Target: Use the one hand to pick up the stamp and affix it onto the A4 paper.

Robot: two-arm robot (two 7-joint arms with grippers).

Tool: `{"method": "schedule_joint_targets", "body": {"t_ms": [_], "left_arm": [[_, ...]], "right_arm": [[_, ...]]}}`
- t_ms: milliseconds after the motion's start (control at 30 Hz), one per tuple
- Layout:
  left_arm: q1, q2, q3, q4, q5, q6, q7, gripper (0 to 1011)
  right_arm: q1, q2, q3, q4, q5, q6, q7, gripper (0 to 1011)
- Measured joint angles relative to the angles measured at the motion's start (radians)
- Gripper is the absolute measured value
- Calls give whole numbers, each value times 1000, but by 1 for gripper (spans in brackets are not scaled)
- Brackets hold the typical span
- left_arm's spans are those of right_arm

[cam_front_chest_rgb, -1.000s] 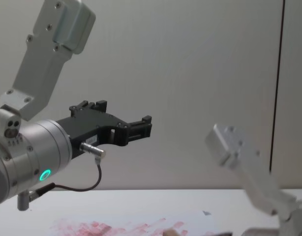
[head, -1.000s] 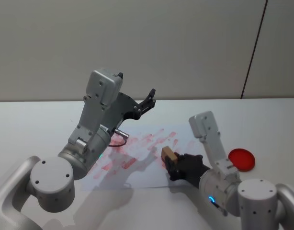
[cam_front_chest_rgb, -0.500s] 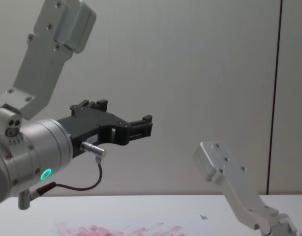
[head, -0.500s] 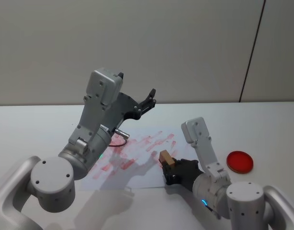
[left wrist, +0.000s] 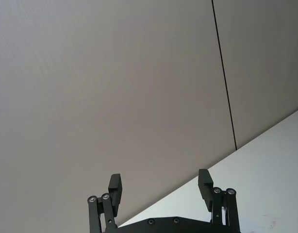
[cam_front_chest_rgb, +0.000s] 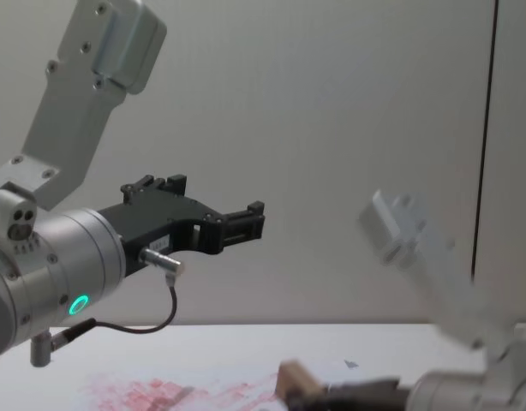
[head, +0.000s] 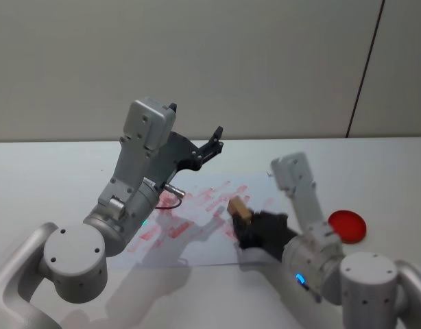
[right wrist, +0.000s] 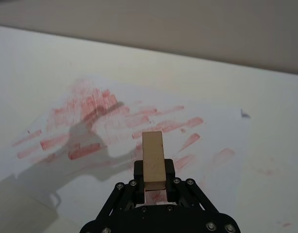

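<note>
The white counter (head: pixel 46 178) carries the A4 paper (head: pixel 197 223), covered in red marks. The left pincer (left wrist: pixel 159 187) hangs raised above the paper's far side, fingers spread and empty. The right pincer (right wrist: pixel 154 173) is clenched on the stamp (right wrist: pixel 153 150), which is tilted over the sheet's near right part and seems clear of it. The wooden block looks light, rigid and smooth, so gripping its flat opposite sides suits it.

Left arm (head: pixel 143 151) raised, jaws apart. Right arm (head: pixel 297 188) low, jaws clamped.
</note>
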Motion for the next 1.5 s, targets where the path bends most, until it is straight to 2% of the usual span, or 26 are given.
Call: {"method": "schedule_joint_targets", "body": {"t_ms": [267,600,867,1000,1233,1500], "left_arm": [[0,0,0,0,0,0,0,1001],[0,0,0,0,0,0,0,1001],[0,0,0,0,0,0,0,1001],[0,0,0,0,0,0,0,1001],[0,0,0,0,0,0,0,1001],[0,0,0,0,0,0,0,1002]], "right_arm": [[-36,49,47,-133,66,-5,-25,219],[-89,121,105,-219,108,4,-87,219],[-136,179,149,-236,115,25,-142,219],[-150,196,163,-236,115,34,-162,219],[-156,209,176,-224,106,46,-180,219],[-146,208,180,-204,89,63,-183,219]]}}
